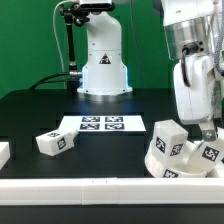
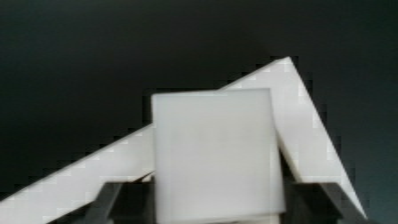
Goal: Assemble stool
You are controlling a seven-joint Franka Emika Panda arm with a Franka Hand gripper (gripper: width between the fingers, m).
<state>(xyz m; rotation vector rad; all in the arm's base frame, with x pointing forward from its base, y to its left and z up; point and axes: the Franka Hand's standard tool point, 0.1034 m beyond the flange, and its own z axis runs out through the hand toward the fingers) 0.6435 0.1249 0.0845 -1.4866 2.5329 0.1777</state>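
The gripper [image 2: 215, 197] is clamped on a leg [image 2: 214, 140]. In the wrist view the white oblong sits upright between the two dark fingers [image 2: 119, 201], which press its sides. Behind it lies a white wedge-shaped surface on the black table [image 2: 107, 60]; I cannot tell which part that is.

In the exterior view the arm [image 1: 192, 75] comes down at the exterior view's right, and the gripper [image 1: 207, 128] hangs just above the seat [image 1: 188, 166]. The seat rests on the table [image 1: 30, 115] at the near right, its tags facing the camera. A tagged white block [image 1: 167, 135] stands at the seat's left side and touches it; I cannot tell whether it is fixed in.

A loose leg [image 1: 56, 142] lies on its side at the near left, just beside the marker board [image 1: 102, 124]. Another white part [image 1: 3, 153] is cut off by the exterior view's left edge. A white rail [image 1: 90, 190] runs along the near edge. The robot base [image 1: 103, 65] stands at the far middle.
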